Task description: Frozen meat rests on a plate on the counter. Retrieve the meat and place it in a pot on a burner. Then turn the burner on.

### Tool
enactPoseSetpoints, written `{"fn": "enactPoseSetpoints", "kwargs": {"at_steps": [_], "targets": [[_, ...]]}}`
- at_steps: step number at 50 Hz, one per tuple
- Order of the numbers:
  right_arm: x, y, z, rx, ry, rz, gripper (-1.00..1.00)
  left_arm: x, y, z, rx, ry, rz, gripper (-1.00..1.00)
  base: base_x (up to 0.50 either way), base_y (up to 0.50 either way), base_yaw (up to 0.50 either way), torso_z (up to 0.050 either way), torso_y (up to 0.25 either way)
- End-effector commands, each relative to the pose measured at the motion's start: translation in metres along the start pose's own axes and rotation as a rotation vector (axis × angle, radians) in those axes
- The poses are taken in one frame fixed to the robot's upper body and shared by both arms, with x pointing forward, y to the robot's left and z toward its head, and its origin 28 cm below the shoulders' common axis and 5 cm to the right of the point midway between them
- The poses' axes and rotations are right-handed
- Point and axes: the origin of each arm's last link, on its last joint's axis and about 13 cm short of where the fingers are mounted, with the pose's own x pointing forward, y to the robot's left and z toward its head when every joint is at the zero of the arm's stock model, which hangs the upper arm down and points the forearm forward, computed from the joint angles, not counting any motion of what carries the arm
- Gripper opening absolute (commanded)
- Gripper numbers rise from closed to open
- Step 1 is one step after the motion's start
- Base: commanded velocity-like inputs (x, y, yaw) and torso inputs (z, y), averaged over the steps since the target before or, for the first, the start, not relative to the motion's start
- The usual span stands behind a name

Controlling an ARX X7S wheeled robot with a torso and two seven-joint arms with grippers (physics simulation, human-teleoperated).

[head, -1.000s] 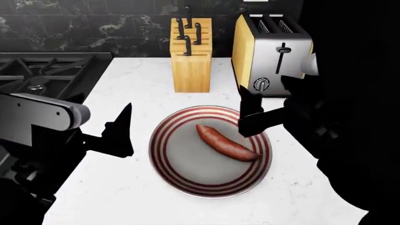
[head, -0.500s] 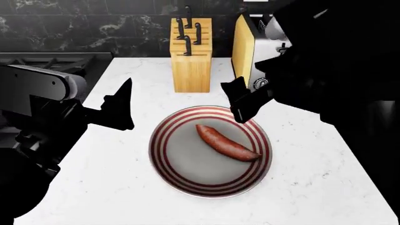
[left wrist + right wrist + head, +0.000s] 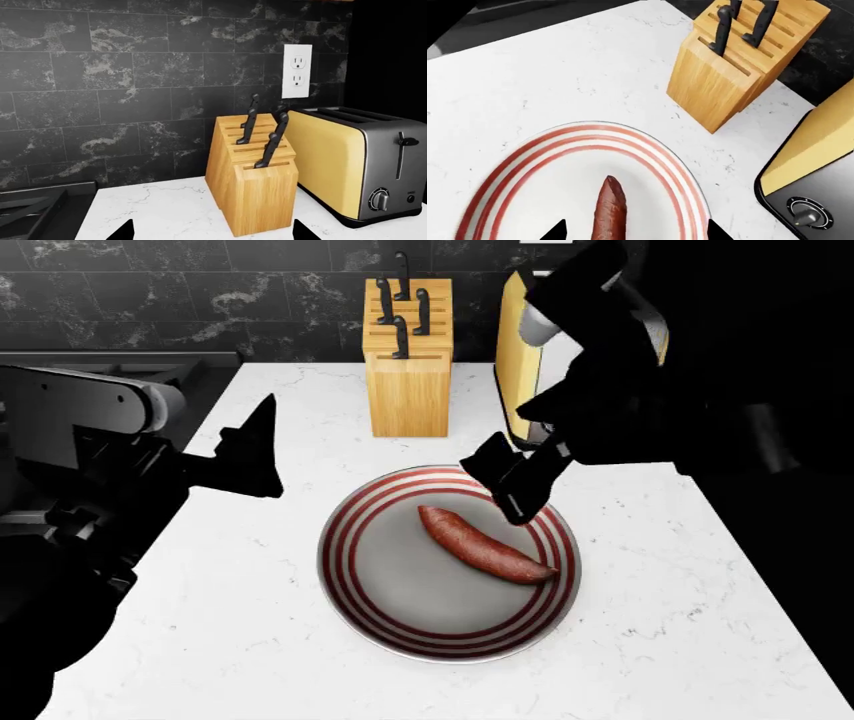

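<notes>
The frozen meat (image 3: 485, 545), a reddish-brown sausage, lies slantwise on the red-ringed plate (image 3: 387, 610) on the white counter (image 3: 227, 630). My right gripper (image 3: 514, 485) hangs open over the plate's far right rim, just above the meat's far end. In the right wrist view the meat (image 3: 609, 210) points up between the two spread fingertips of the gripper (image 3: 635, 234), on the plate (image 3: 527, 165). My left gripper (image 3: 256, 455) is open to the left of the plate, above bare counter, with nothing between its tips (image 3: 213, 235). The pot is out of view; the burner area is partly in view at the left.
A wooden knife block (image 3: 407, 360) stands behind the plate. A yellow-sided steel toaster (image 3: 353, 165) is to its right, mostly hidden by my right arm in the head view. The black stove grate (image 3: 33, 210) starts at the counter's left edge. A dark tiled wall with an outlet (image 3: 297, 70) closes the back.
My right gripper has swung left and down to the plate's far rim, over the meat's end. The left gripper has risen and moved back a little. Meat and plate have not moved.
</notes>
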Motion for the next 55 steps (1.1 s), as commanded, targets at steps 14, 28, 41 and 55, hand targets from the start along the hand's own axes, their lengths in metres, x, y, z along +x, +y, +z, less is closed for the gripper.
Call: {"fn": "enactPoseSetpoints", "kwargs": {"at_steps": [14,28,41,55], "targets": [[0.029,-0.011,0.006,-0.026,0.121,0.075,1.0,0.004,0.005,-0.008,0.015,-0.012,0.014,1.0,0.0,0.0,0.0,0.0,0.0],[0.038,-0.005,0.005,-0.027,0.135,0.116,1.0,-0.003,0.007,-0.008,0.009,-0.01,0.03,1.0,0.0,0.0,0.0,0.0,0.0],[0.048,-0.003,0.005,-0.009,0.185,0.148,1.0,-0.002,0.009,-0.012,-0.002,-0.005,0.038,1.0,0.0,0.0,0.0,0.0,0.0],[0.056,-0.004,-0.002,0.026,0.215,0.164,1.0,0.01,0.015,-0.022,-0.009,0.005,0.043,1.0,0.0,0.0,0.0,0.0,0.0]]}}
